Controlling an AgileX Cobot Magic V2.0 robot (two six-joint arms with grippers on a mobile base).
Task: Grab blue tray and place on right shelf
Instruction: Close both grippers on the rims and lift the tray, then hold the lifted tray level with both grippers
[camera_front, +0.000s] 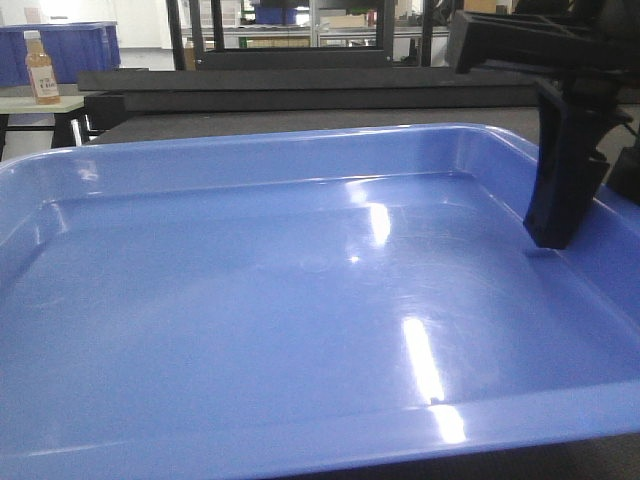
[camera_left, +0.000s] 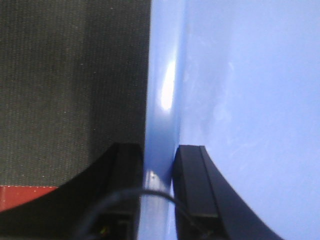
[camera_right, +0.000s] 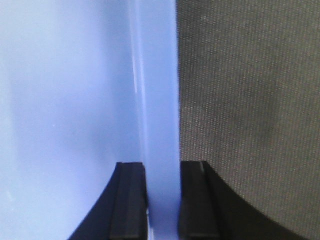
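A bottle and bin stand far back left, beyond the tray over the table, long axis crosswise, its side rims pinched by the left gripper and right gripper.

Bright overhead light leaves white glare streaks on the blue tray toward 5 o'clock; the 2 wrist views look sharp.

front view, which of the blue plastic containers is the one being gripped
The wide, shallow light-blue tray in the foreground, with jaws shut on both side rims. The darker, deeper blue bin far left behind the bottle sits untouched.
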